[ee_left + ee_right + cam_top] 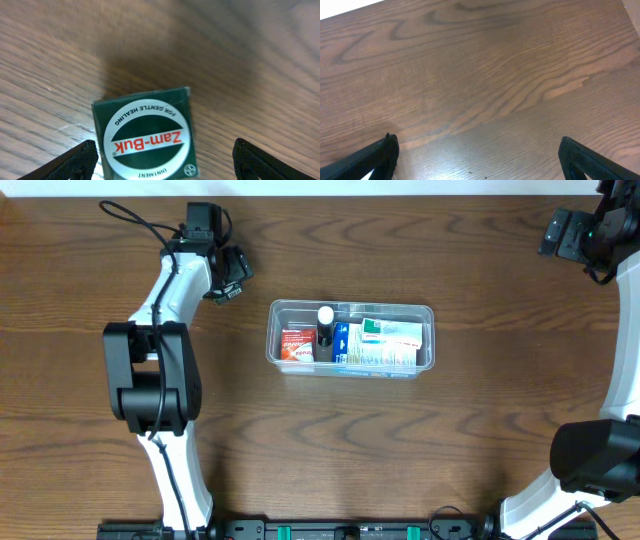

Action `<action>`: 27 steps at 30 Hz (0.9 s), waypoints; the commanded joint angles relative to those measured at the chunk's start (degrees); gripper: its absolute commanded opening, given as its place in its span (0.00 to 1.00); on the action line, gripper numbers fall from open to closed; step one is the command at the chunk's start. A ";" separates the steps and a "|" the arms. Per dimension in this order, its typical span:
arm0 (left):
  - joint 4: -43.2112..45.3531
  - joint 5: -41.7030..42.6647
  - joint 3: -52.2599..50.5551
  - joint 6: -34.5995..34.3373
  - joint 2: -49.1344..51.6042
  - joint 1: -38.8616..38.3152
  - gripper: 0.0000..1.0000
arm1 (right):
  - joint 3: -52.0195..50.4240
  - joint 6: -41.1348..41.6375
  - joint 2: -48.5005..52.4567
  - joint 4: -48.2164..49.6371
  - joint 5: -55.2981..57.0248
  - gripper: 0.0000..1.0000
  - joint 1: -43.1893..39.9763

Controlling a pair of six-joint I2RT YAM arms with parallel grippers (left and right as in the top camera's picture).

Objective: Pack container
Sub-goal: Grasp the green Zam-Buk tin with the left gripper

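The clear plastic container (428, 312) sits mid-table and holds a red box (297, 345), a dark bottle with a white cap (325, 322) and blue and green-white boxes (385, 343). My left gripper (226, 278) is at the far left, above and left of the container. In the left wrist view it (162, 160) is open, and a dark green Zam-Buk ointment box (145, 132) lies flat on the table between its fingers, nearer the left one, with no finger touching it. My right gripper (562, 235) is at the far right corner, open and empty (480, 155) over bare wood.
The table (450, 440) is dark brown wood. Both arm bases stand at the near edge, left (155, 380) and right (600, 455). A black cable (135, 218) loops near the left wrist.
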 commanded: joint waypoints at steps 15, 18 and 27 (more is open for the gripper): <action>0.13 -2.69 0.35 -2.08 3.80 0.31 0.86 | 0.28 0.63 0.11 -0.07 0.37 0.99 -0.37; 0.22 -2.67 0.37 -2.08 3.80 0.28 0.74 | 0.28 0.63 0.11 -0.09 0.35 0.99 -0.37; -0.66 -2.60 0.37 -2.05 3.52 0.28 0.58 | 0.28 0.63 0.11 -0.07 0.37 0.99 -0.37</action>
